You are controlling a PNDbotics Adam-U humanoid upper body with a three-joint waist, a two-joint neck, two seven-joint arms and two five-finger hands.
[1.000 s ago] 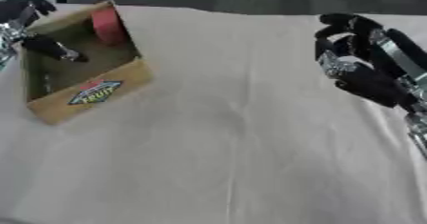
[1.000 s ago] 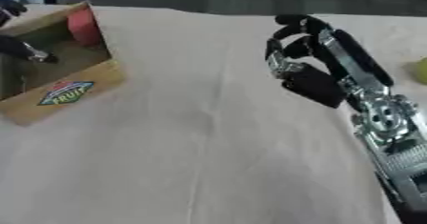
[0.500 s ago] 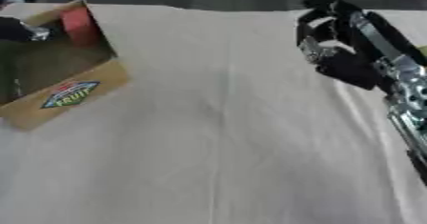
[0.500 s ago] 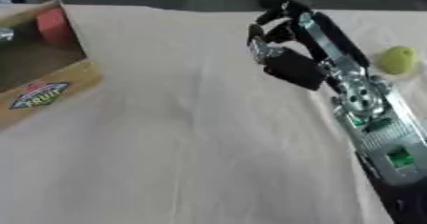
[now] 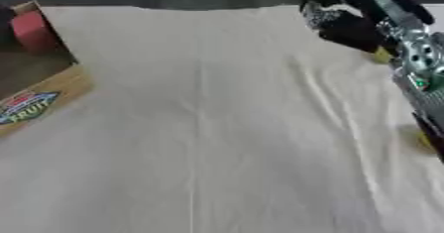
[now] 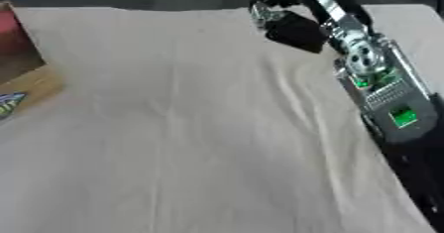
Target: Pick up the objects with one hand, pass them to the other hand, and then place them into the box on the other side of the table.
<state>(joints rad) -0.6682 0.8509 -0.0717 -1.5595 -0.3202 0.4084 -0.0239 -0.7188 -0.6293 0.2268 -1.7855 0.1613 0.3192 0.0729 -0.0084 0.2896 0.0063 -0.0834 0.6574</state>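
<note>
The cardboard box (image 5: pixel 39 95) with a fruit label lies at the left edge, and a red object (image 5: pixel 33 31) shows inside it. My right hand (image 5: pixel 347 26) hangs over the far right part of the table, its fingers loosely bent with nothing in them. A small yellow-green thing (image 5: pixel 381 54) peeks out just beside the wrist, mostly hidden by the arm. A dark bit of my left hand shows at the left edge of the left eye view.
A cream cloth (image 5: pixel 217 128) covers the table, creased on the right side. My right forearm (image 6: pixel 381 103) runs down the right edge, silver with green parts. Another yellow patch (image 5: pixel 422 140) shows beside the forearm. The table's far edge (image 5: pixel 173 6) meets a dark background.
The camera has swung right, so the box has slid to the left edge of the view. My right hand has reached farther out and up, and my left hand is almost out of view.
</note>
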